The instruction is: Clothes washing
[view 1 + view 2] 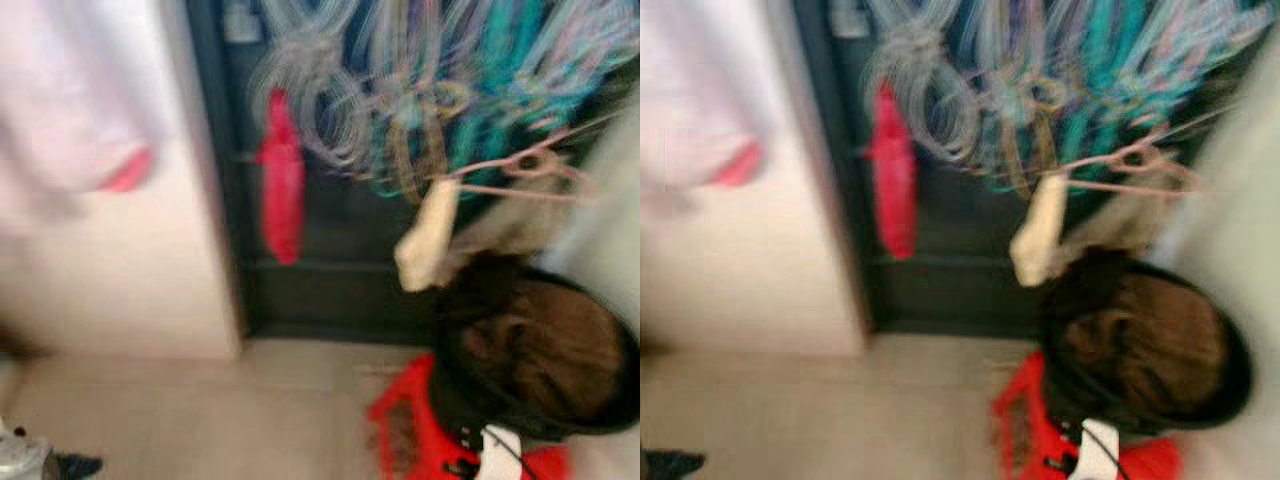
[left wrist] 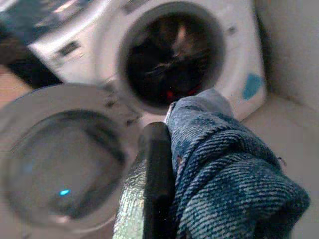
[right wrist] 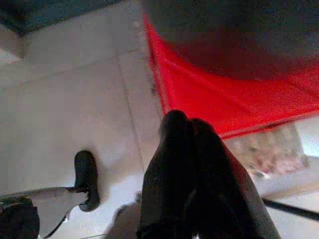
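With the left gripper (image 2: 164, 164) fingers clamped on the jeans (image 2: 224, 174) facing the washer's (image 2: 239, 55) open drum (image 2: 169, 55), and right gripper (image 3: 187, 124) pressed together empty, push the denim deep past the rim before letting go.

head views are smearing with motion blur: the hanger bundle (image 1: 440, 90) is reading as streaks, can't count them. the dark basket (image 1: 540, 355) is getting cut off by the right edge, its brown contents unclear. denim cloth (image 2: 224, 169) is hiding one finger of the left pincer (image 2: 169, 149). washer drum contents (image 2: 172, 59) are too blurry to identify.
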`<state>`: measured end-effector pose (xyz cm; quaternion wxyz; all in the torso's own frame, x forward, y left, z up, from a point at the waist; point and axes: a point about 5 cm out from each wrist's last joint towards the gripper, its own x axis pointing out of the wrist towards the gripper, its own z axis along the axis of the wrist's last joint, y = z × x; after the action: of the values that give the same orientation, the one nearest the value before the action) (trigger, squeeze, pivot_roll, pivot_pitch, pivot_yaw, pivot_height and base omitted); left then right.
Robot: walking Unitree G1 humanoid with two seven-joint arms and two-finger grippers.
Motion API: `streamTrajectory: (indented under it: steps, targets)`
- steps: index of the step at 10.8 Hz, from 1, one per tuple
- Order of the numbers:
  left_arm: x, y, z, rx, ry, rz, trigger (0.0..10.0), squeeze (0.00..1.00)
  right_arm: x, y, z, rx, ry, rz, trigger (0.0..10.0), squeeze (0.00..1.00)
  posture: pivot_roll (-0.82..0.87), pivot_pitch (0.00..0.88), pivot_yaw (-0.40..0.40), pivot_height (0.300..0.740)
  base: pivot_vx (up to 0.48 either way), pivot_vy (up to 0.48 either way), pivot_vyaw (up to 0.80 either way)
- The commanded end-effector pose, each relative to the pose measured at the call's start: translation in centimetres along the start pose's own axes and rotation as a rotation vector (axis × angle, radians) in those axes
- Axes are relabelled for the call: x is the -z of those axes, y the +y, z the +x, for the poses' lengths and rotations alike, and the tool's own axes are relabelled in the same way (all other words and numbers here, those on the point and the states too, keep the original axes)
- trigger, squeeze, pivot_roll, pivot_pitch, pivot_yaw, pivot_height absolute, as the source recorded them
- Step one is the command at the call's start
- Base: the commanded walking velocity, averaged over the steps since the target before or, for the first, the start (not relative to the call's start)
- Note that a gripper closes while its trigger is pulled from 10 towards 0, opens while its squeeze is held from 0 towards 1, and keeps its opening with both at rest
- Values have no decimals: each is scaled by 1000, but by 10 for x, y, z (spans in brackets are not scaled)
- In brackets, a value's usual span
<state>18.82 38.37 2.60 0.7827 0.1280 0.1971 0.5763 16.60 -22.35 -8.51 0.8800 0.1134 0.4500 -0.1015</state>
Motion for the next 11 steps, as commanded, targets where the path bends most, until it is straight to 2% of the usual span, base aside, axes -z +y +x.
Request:
streamTrajectory:
  steps: [1, 3, 5, 6, 7, 8, 9, 11]
  targets:
    - [-10, -6, 0, 41, -37, -24, 10000, 0, -4, -2, 0, 3, -22, 18, 10000, 0, 27, 0, -15, 740, 0, 0, 0]
    - [-4, -25, -10, 210, 8, -66, 10000, 0, -4, -2, 0, -3, -25, 26, 10000, 0, 26, 0, -15, 740, 0, 0, 0]
    - [-3, -56, -30, 484, 37, -61, 10000, 0, -5, -2, 0, -5, -28, 33, 10000, 0, 25, 0, -15, 740, 0, 0, 0]
    - [-7, -68, -39, 582, -27, 20, 10000, 0, -5, -2, 0, -5, -27, 34, 10000, 0, 25, 0, -15, 740, 0, 0, 0]
    - [-9, -72, -41, 610, -50, 56, 10000, 0, -5, -1, 0, -7, -26, 37, 10000, 0, 25, 0, -15, 740, 0, 0, 0]
    - [-9, -69, -38, 610, -30, 33, 10000, 0, -5, -1, 0, -11, -24, 42, 10000, 0, 24, 0, -15, 740, 0, 0, 0]
    - [-8, -68, -37, 630, -38, 55, 10000, 0, -5, 0, 0, -26, -23, 49, 10000, 0, 24, 0, -15, 740, 0, 0, 0]
    - [-6, -61, -31, 622, -22, 48, 10000, 0, -6, 0, 0, -34, -23, 49, 10000, 0, 23, 0, -15, 740, 0, 0, 0]
